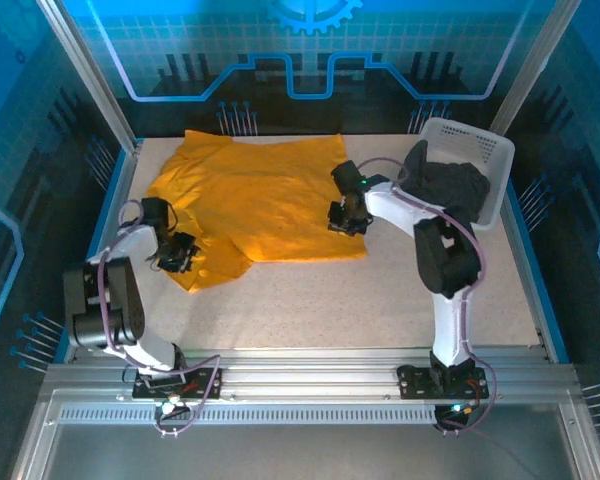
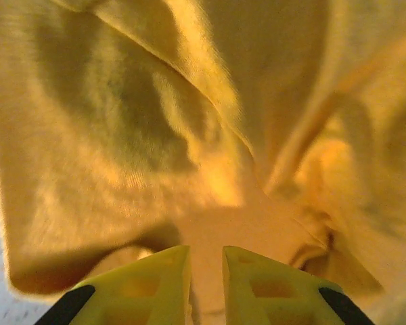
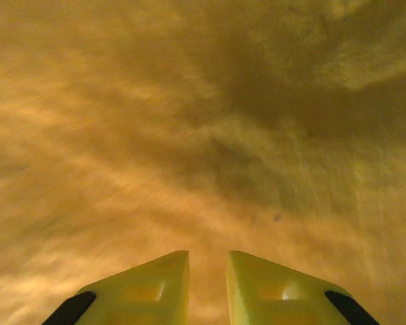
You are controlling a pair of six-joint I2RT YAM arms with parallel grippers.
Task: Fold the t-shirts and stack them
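Nearest, the left gripper sat at the near-left sleeve of the orange shirt, jaws almost together; whether it pinched cloth could not be told; the right gripper likewise, at the right edge; the orange shirt lay spread on the table, creased, unfolded; the dark shirt sat bunched in the basket; folding looked barely begun, stacking untouched.

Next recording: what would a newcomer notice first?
The bright orange-yellow t-shirt spread over the far left and middle of the table, with the left gripper at its near-left sleeve and the right gripper at its right edge. Then the dark t-shirt heaped in the white basket, far right.
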